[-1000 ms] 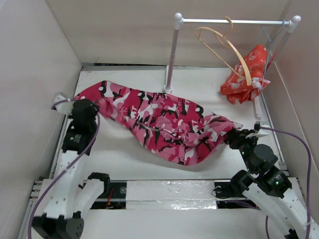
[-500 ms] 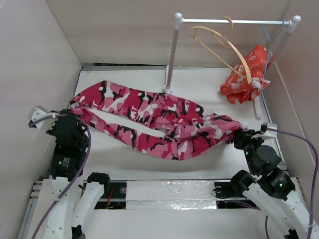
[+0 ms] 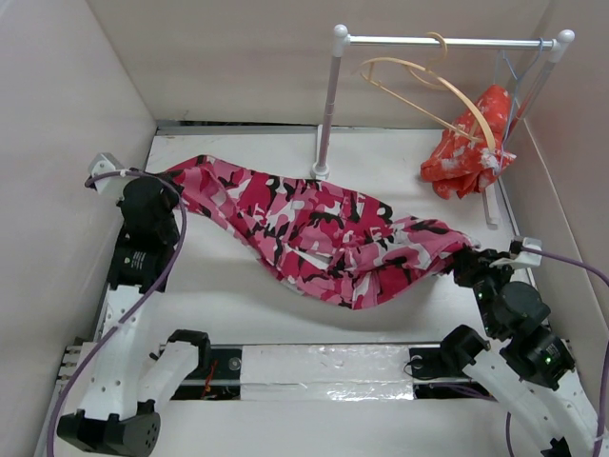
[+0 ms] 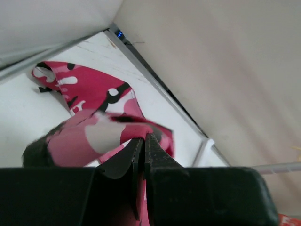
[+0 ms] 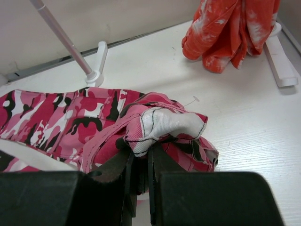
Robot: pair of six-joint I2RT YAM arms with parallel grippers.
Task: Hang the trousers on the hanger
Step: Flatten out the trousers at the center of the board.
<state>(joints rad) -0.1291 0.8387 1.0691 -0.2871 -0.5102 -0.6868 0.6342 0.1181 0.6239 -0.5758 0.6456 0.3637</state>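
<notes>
The camouflage trousers [image 3: 314, 228] lie stretched across the table from far left to near right. My left gripper [image 3: 174, 187] is shut on their left end, which shows as pink fabric [image 4: 94, 136] at the closed jaws in the left wrist view. My right gripper [image 3: 466, 259] is shut on their right end, a bunched white and pink fold [image 5: 164, 123] in the right wrist view. The tan wooden hanger [image 3: 438, 90] hangs tilted by its hook from the rail [image 3: 447, 42] at the back right, apart from both grippers.
An orange-red floral cloth [image 3: 468, 143] hangs from the rail's right end and also shows in the right wrist view [image 5: 233, 28]. The rail's left post [image 3: 328, 105] stands behind the trousers. White walls close in the left, back and right sides.
My left gripper has moved up, lifting the trousers' left end. The trousers have bunched up in the middle. The hanger has swung slightly.
</notes>
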